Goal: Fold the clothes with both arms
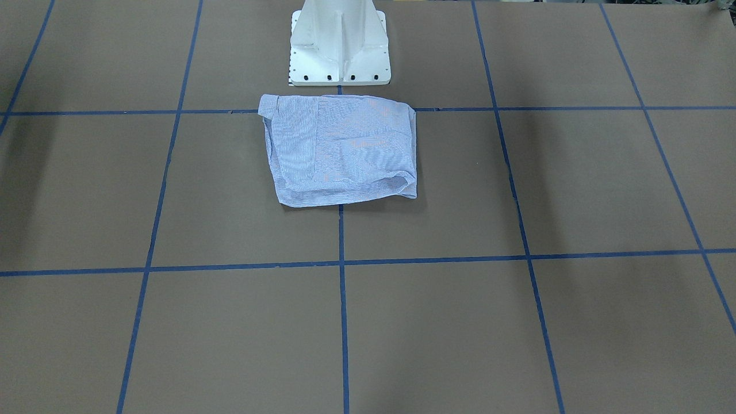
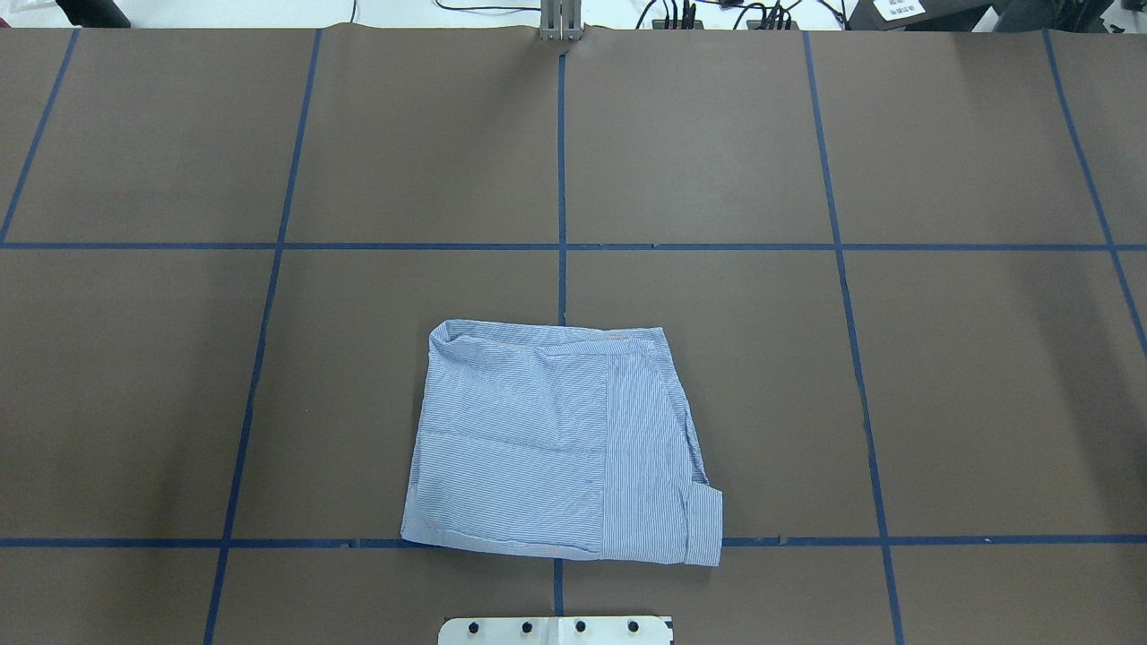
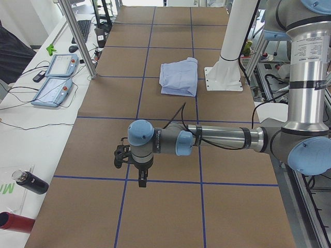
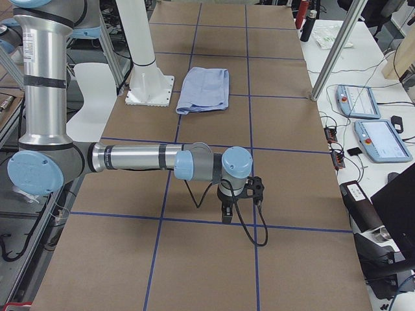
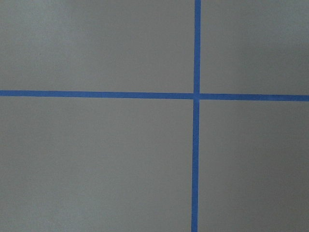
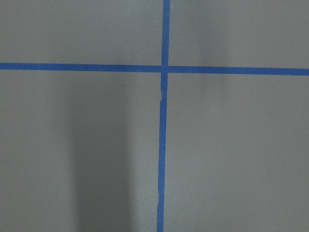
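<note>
The folded striped shirt [image 2: 560,439] lies flat on the table [image 2: 941,376], just in front of the white pedestal base [image 1: 339,52]. The left claw [image 3: 141,181] and right claw [image 4: 226,214] hang over the table well away from that base, clear of the shirt. Whether their fingers are spread or pressed together cannot be told.
</note>
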Robot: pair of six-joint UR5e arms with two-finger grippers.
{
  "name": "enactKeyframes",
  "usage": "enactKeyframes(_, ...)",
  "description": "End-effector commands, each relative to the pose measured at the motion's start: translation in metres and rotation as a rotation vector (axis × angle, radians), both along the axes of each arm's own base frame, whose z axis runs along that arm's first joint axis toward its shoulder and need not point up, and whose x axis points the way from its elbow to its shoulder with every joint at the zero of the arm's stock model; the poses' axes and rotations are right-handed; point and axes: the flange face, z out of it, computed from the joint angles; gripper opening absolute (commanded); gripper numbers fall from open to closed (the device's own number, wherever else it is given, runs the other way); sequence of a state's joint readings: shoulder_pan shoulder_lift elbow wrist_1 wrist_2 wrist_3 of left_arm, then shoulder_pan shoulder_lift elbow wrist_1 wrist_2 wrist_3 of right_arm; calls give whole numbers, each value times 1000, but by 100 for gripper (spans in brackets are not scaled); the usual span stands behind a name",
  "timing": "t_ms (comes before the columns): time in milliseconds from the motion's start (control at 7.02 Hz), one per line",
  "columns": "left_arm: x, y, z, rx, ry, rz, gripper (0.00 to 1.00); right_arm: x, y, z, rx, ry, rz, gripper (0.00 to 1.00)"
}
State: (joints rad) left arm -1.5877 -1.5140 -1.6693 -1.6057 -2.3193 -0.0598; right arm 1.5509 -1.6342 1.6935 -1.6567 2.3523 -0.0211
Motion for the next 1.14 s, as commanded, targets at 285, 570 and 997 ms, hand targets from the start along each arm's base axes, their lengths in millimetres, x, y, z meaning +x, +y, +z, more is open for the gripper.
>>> enactKeyframes(285,0,-1,0,0,0,0,99,-1,-5,-5,17,-6,-9,100)
enactKeyframes(570,0,-1,0,0,0,0,99,0,-5,-4,11,-4,-5,100)
enactKeyframes(997,0,-1,0,-1,0,0,99,0,-4,-2,-115,6,121,100)
